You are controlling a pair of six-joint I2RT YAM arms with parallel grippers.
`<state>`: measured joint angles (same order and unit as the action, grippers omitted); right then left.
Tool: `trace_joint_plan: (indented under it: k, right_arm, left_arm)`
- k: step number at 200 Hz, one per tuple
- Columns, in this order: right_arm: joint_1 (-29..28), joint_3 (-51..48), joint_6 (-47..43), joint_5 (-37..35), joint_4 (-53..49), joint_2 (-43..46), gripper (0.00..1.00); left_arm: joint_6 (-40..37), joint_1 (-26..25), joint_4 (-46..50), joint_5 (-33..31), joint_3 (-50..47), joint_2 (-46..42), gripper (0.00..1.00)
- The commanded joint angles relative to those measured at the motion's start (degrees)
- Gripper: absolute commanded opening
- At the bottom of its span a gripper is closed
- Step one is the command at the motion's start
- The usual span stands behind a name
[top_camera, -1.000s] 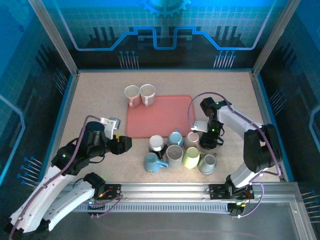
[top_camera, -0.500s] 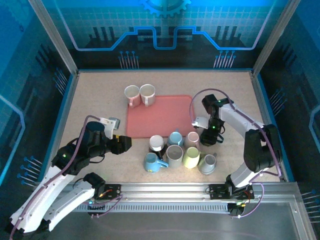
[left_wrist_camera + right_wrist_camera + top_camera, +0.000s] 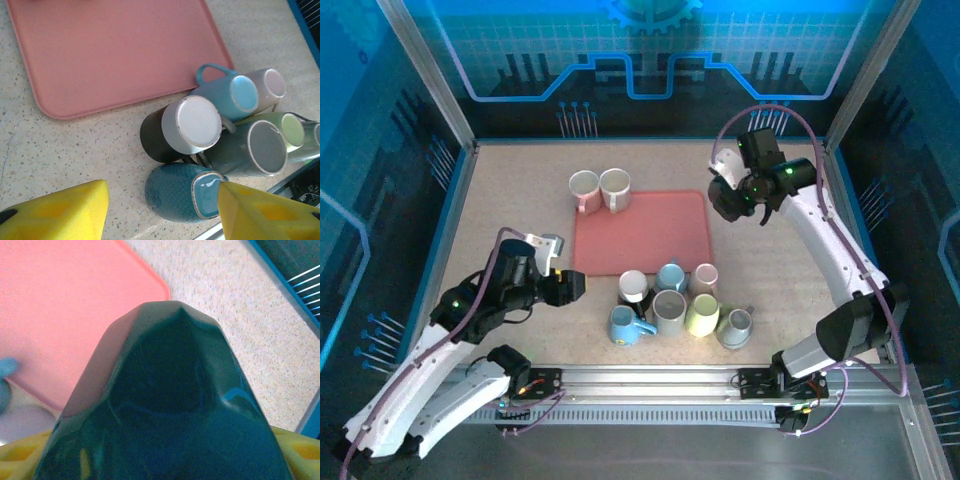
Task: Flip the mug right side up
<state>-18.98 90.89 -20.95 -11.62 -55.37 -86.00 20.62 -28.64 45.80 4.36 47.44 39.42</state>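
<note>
My right gripper (image 3: 732, 196) is raised over the back right corner of the pink tray (image 3: 640, 232), shut on a dark teal mug (image 3: 724, 203). In the right wrist view this mug (image 3: 170, 400) sits between my yellow fingers (image 3: 20, 460); which way up it is I cannot tell. My left gripper (image 3: 570, 288) hangs open just left of the cluster of mugs. A blue dotted mug (image 3: 182, 192) stands between its yellow fingers (image 3: 60, 215), untouched.
Several mugs stand packed together in front of the tray: black-and-white (image 3: 633, 286), light blue (image 3: 670, 275), pink (image 3: 704, 278), grey (image 3: 669, 311), green (image 3: 702, 314), another grey (image 3: 735, 326). Two pale mugs (image 3: 600, 188) stand behind the tray's left corner. Metal rail (image 3: 650, 380) at the near edge.
My right arm has lifted the dark mug out of the cluster's right side and carried it up and back over the tray's far right corner. The left arm has barely moved.
</note>
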Motion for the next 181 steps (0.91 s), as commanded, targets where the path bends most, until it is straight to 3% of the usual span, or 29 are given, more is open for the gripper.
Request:
trace_joint_plan:
  k: [1,28,49,91,124,181]
  right_arm:
    - [-4.6,-0.2,12.7,0.9,5.4,3.7,0.24]
    - [-8.0,-7.2,25.0,8.2,15.1,9.3,0.22]
    - [-8.6,-13.1,34.1,13.2,21.7,13.6,0.21]
    - [-6.7,-25.7,49.1,24.7,37.8,21.4,0.22]
    - [-3.7,-36.0,63.9,34.9,55.2,25.2,0.22]
    - [-2.1,-47.0,82.2,42.4,79.9,26.0,0.22]
  left_arm:
    - [-0.3,0.5,-0.1,0.9,0.8,1.9,0.6]
    - [1.2,0.4,-0.7,2.8,3.0,2.7,0.62]
    - [4.5,0.5,-3.6,8.2,3.7,3.7,0.66]
    - [12.9,0.4,-16.7,17.8,0.3,4.6,0.73]
    - [18.0,0.4,-26.8,23.6,-0.9,7.5,0.89]
    - [24.7,0.3,-45.3,33.9,-3.1,13.7,0.88]
